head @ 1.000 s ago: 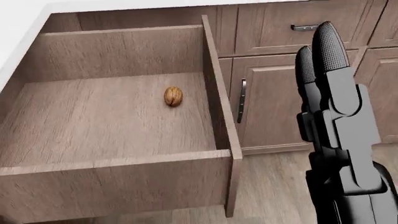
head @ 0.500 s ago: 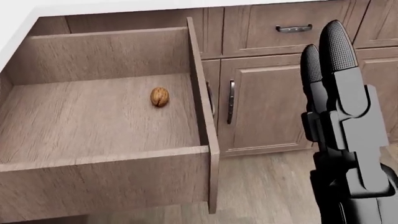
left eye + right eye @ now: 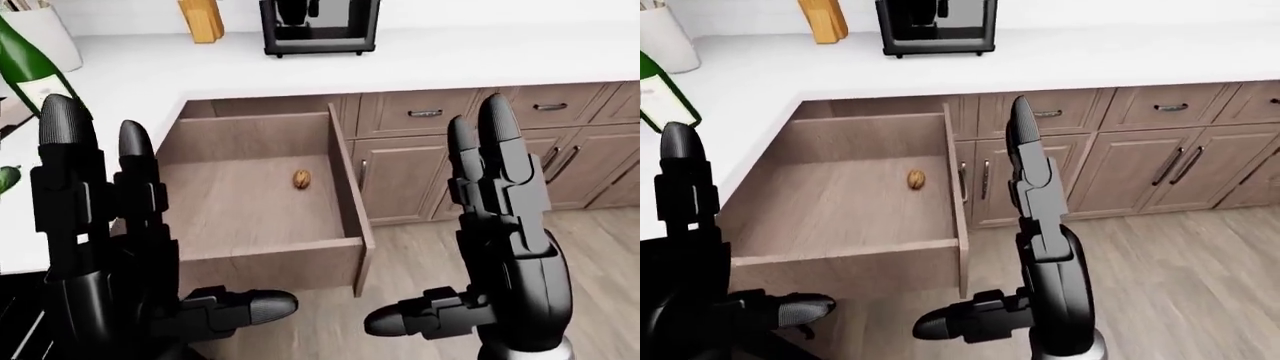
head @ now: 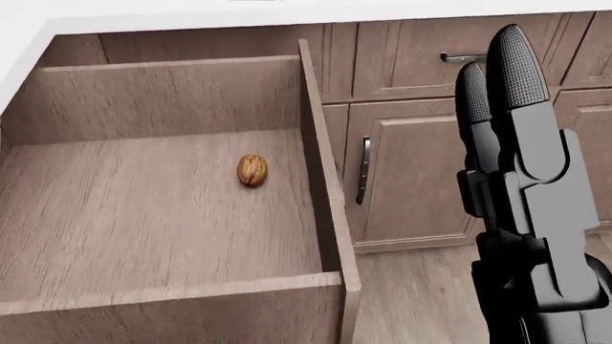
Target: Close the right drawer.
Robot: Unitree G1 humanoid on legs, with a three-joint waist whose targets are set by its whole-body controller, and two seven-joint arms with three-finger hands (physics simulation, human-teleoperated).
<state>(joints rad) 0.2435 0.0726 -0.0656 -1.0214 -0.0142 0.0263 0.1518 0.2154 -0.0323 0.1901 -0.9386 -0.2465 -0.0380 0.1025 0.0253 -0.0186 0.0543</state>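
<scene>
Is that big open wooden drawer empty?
No, a small brown walnut lies on the floor of the open wooden drawer.

One open drawer, one walnut, two hands, one green bottle, one knife block

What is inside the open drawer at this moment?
The open drawer holds a single walnut lying on its wooden floor, apart from the walls. In the left-eye view the left hand covers only a little of the drawer's left part, and that part can be checked in the right-eye view.
</scene>
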